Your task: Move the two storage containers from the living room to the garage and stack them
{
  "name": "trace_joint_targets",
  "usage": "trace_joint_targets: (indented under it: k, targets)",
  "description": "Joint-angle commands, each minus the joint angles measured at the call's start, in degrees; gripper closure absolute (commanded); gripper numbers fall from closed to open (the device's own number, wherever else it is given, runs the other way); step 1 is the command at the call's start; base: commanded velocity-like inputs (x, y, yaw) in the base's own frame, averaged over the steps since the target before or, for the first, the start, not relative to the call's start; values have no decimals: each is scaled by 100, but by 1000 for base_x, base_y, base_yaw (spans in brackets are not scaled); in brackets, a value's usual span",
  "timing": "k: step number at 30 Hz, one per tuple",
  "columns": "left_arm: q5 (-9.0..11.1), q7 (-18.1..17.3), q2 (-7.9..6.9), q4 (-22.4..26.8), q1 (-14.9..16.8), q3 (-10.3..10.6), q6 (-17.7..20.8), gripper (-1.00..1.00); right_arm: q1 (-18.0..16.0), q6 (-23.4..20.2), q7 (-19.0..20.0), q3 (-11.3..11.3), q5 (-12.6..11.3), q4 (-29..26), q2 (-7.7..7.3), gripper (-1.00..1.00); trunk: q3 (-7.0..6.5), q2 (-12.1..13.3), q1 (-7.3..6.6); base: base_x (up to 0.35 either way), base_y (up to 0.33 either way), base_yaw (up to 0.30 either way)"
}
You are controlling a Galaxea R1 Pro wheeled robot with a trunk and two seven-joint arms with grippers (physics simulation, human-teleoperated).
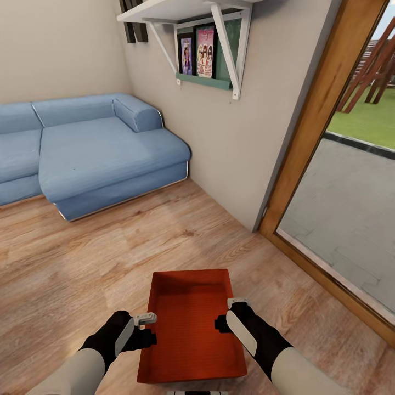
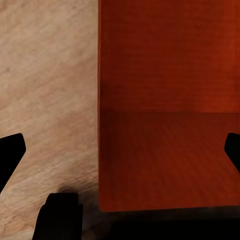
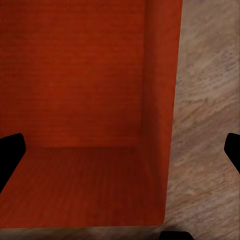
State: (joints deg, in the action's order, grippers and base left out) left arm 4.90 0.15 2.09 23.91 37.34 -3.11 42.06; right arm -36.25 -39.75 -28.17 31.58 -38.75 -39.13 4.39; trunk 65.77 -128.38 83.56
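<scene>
One orange-red storage container (image 1: 192,323) lies low in front of me over the living room's light wood planks (image 1: 77,258); I cannot tell whether it rests on them. My left gripper (image 1: 144,328) stands at its left wall and my right gripper (image 1: 229,314) at its right wall. In the left wrist view the gripper (image 2: 120,150) is open, its dark fingertips (image 2: 11,150) spread wide astride the container's wall (image 2: 102,125). The right gripper (image 3: 120,150) is likewise open astride the opposite wall (image 3: 160,110). The container (image 3: 80,75) is empty, with a finely ribbed bottom.
A blue sectional sofa (image 1: 99,148) fills the far left. A beige wall with a white bracket shelf (image 1: 206,49) juts out ahead at the right. A wood-framed glass door (image 1: 315,137) runs along the right, with pavement and grass outside.
</scene>
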Motion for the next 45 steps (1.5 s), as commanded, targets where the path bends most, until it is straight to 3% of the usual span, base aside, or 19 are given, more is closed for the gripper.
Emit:
trace_joint_targets:
  k: [1, 45]
  targets:
    - [20, 2, 5, 8, 1, -32, 31, -100, -5, -6, -57, 24, -58, -7, -3, -100, 4, -2, -1, 0, 0, 0]
    - [20, 8, 6, 8, 1, -32, 31, -100, -5, -6, -57, 33, -55, 14, -6, -100, 221, -2, -1, 0, 0, 0]
